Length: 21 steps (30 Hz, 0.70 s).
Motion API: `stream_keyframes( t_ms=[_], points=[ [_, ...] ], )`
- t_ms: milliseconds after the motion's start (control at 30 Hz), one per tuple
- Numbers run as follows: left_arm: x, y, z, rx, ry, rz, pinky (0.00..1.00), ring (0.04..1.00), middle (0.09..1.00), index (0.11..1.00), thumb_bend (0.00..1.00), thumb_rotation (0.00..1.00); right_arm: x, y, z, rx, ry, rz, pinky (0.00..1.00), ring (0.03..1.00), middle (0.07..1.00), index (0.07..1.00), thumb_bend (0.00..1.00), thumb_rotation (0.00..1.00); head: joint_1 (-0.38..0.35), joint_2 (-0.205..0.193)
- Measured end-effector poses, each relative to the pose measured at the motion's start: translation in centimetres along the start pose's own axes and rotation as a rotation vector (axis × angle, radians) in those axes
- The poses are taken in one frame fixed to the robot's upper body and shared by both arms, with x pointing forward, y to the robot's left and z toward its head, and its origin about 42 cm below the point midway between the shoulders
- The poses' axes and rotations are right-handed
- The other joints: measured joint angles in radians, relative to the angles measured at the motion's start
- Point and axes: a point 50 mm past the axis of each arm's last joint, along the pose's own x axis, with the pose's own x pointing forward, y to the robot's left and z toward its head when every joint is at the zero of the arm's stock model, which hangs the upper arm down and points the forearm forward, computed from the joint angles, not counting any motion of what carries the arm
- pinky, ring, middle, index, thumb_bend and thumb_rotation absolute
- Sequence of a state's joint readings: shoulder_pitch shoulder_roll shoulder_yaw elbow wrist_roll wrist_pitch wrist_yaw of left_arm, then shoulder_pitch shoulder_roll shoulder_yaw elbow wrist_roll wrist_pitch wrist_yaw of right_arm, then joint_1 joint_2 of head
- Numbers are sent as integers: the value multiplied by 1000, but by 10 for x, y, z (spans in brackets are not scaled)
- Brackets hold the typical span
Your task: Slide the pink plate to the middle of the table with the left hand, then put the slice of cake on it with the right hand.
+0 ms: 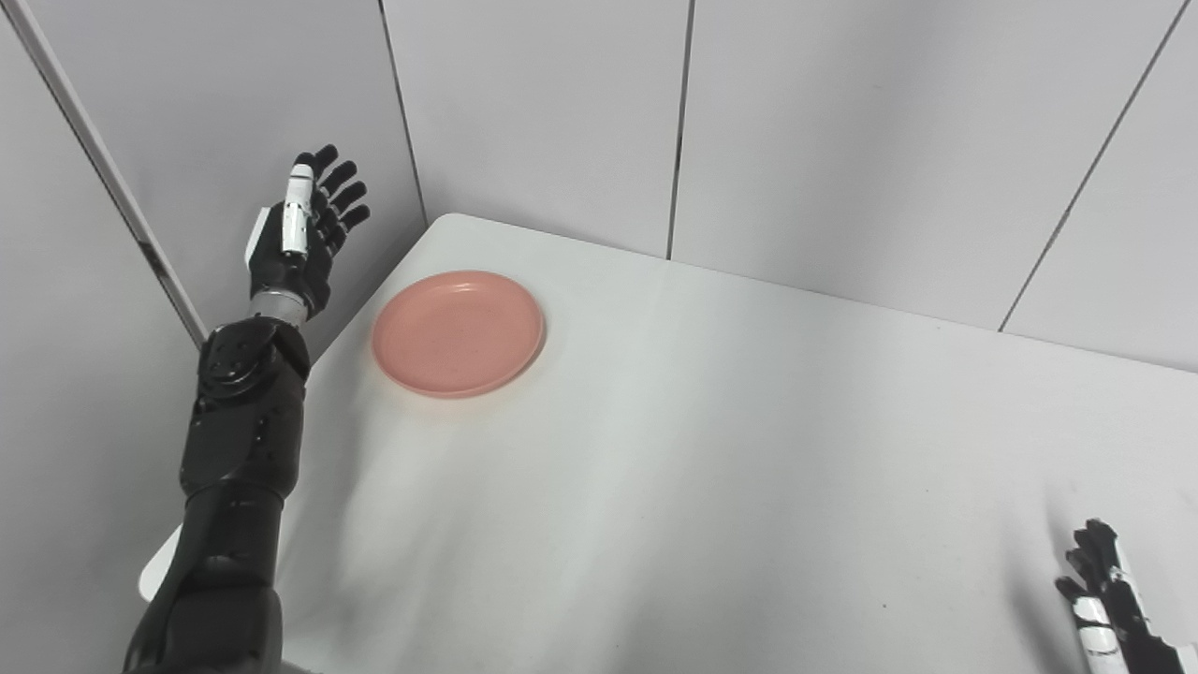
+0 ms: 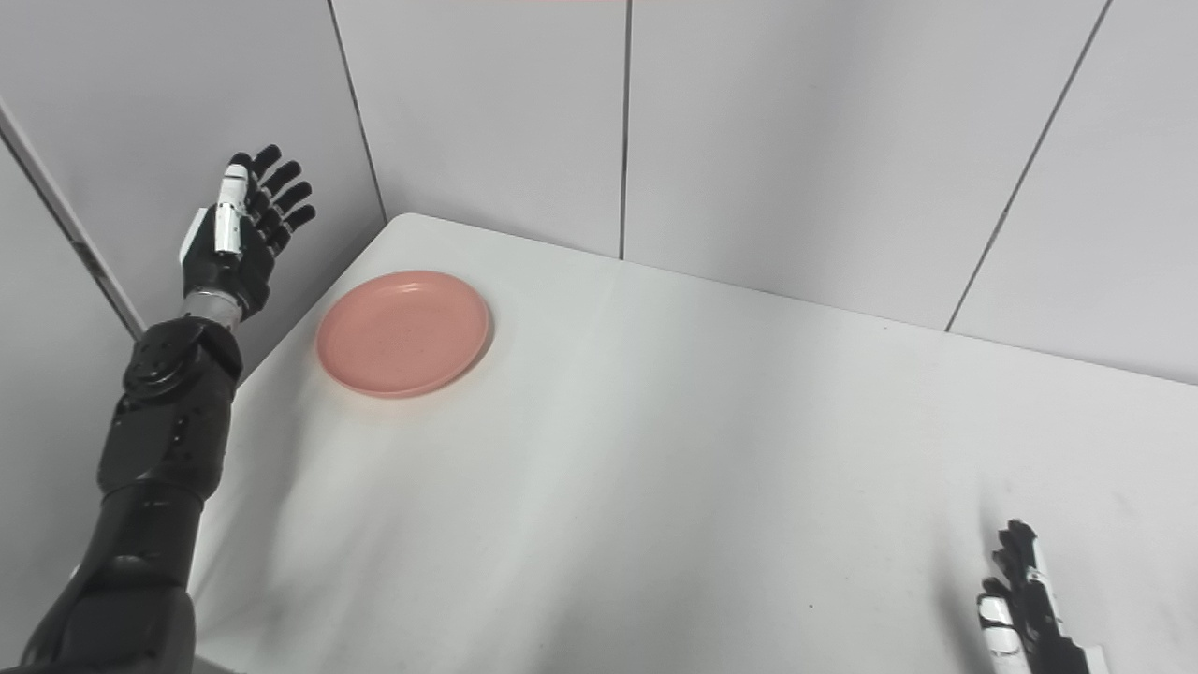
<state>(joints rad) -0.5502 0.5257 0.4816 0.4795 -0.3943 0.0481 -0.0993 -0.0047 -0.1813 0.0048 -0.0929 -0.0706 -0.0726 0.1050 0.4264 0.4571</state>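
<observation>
Most of the risk, big to small, starting w/ the white table (image 1: 711, 487): it's wide and bare, so "the middle" is a long slide away. My guess is a smooth top lets a shove overshoot, or spin the plate instead of moving it straight.

Next, the left hand (image 1: 301, 245). It hangs raised beyond the table's left edge, well apart from the plate, released, fingers spread and pointing up, holding nothing. To push toward centre it has to come down on the plate's outer side, near the corner. Room there looks tight btwn table edge and wall panels; a clipped rim could tip the plate or nudge it the wrong way.

Then the pink plate (image 1: 459, 332): flat on the table, upright, empty, near the far-left corner, close to the left edge. Low rim, so prob. little for fingers to catch; a push from above may just slip over it.

Smallest: the right hand (image 1: 1104, 599), low at the bottom-right corner, cut off by the frame. Fingers look loosely curled upward w/ nothing in them, but can't tell open vs closed.

Hidden: no slice of cake shows in either view. It's presumably out of frame, so step two can't be judged. Table's near and right edges are also cut off, so true centre is approx. only.
</observation>
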Motion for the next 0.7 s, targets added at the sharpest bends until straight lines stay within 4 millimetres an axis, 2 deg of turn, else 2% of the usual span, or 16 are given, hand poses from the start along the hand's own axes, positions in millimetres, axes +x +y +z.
stream_keyframes(
  t_ms=[300,500,700],
  points=[
    [0,6,-22,-8,78,25,873,907,911,891,361,1000,0,0,1,-3,6,0,1000,985,993,1000,253,1000,3,8],
    [1,4,-24,-3,87,20,897,908,916,901,374,1000,0,-1,3,7,7,-2,1000,982,991,1000,251,1000,11,11],
    [0,3,-36,24,130,19,895,901,908,897,354,1000,-1,-1,4,9,8,-3,1000,988,994,1000,249,1000,23,9]
  ],
)
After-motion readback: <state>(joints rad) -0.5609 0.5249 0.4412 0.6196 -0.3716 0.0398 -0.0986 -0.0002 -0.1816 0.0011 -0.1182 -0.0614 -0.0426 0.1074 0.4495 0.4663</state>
